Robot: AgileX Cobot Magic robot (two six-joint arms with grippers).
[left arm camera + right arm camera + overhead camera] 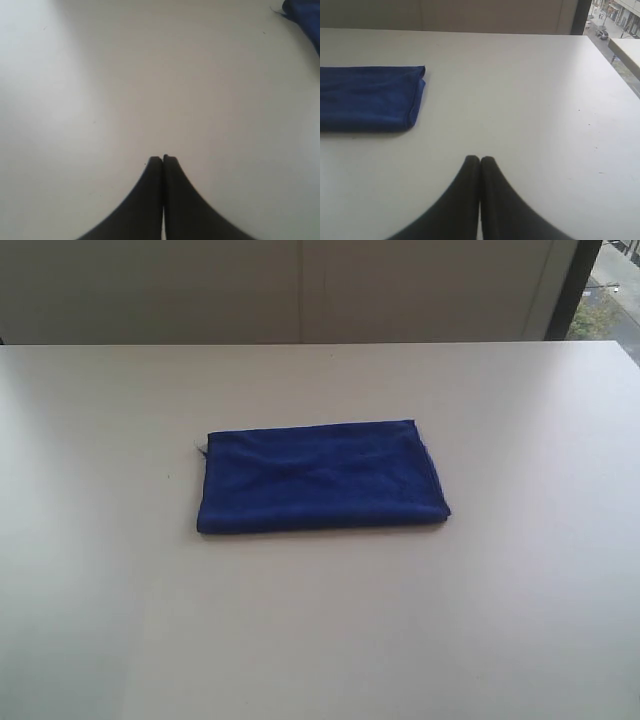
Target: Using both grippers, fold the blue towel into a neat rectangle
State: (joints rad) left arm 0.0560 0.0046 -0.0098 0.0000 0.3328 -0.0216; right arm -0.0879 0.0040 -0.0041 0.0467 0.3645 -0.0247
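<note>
The blue towel (322, 477) lies folded into a rectangle near the middle of the white table (320, 640). Both the left gripper (162, 159) and the right gripper (480, 159) are clenched empty, apart from it.

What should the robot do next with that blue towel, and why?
Probably just park both claws: the blue towel already lies as a folded rectangle on the table, and the left claw and right claw are shut, empty and clear of it.
</note>
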